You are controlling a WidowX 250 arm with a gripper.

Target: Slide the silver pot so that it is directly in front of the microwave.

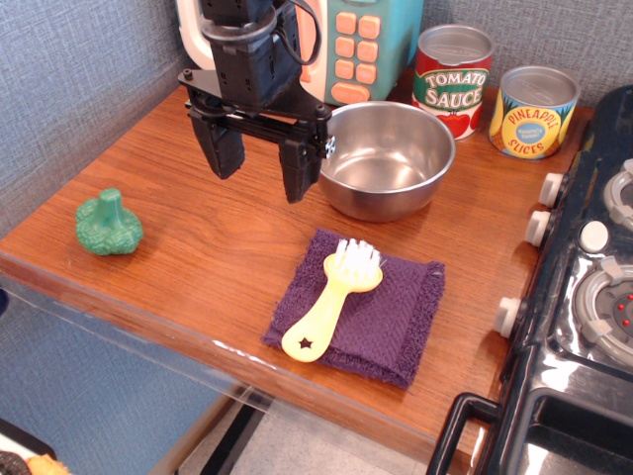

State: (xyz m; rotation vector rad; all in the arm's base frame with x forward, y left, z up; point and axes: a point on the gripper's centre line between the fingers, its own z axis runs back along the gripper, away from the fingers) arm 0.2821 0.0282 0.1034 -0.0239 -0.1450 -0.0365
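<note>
On the wooden bench (pixel 198 257), the silver pot (pixel 384 158) sits just in front of the teal microwave (pixel 361 45), toward its keypad side. Immediately beside the pot's rim, the black end effector (pixel 262 168) hangs with fingers spread, holding nothing. Nearby, a yellow brush (pixel 331 302) rests on a purple cloth (pixel 381 322).

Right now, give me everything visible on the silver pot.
The silver pot is a round, shiny bowl-shaped vessel that looks like stainless steel, with no handles and nothing visible inside. It sits upright on the wooden counter, in front of the microwave's keypad side and left of the tomato sauce can. The gripper hangs at its left rim, jaws open, the nearer one close to the rim; contact cannot be told. The purple cloth lies just in front, apart from it.
</note>
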